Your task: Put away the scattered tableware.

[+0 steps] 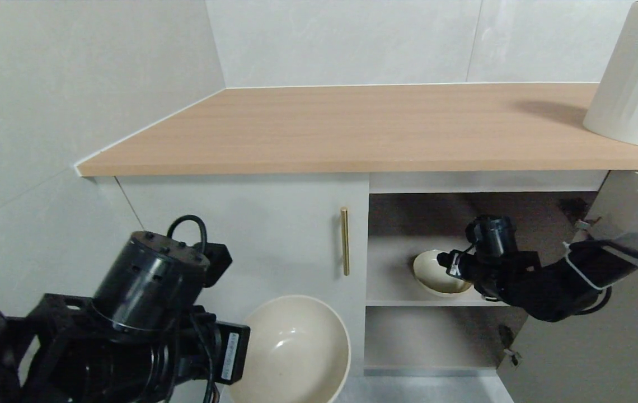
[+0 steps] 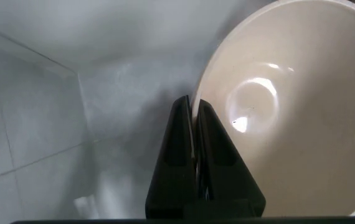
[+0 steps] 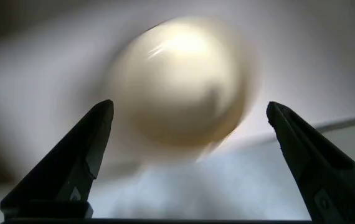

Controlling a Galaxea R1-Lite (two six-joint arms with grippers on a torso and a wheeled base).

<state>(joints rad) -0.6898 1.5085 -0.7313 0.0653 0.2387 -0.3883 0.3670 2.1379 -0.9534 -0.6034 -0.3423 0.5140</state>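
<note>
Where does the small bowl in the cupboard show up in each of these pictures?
Head view: small bowl on the open cupboard's shelf, right of the gold handle.
Right wrist view: middle, between the open fingers of the right gripper.
Left wrist view: that is a different, bigger bowl, pinched at its rim by the left gripper.
Shared landmark: the right gripper, just beside the bowl.

I count two bowls and one white shade [image 1: 635, 78]: held bowl [image 1: 296, 347] in my left end effector [image 2: 193, 107], shelf bowl [image 1: 436, 275] before my right end effector [image 3: 190, 111].
</note>
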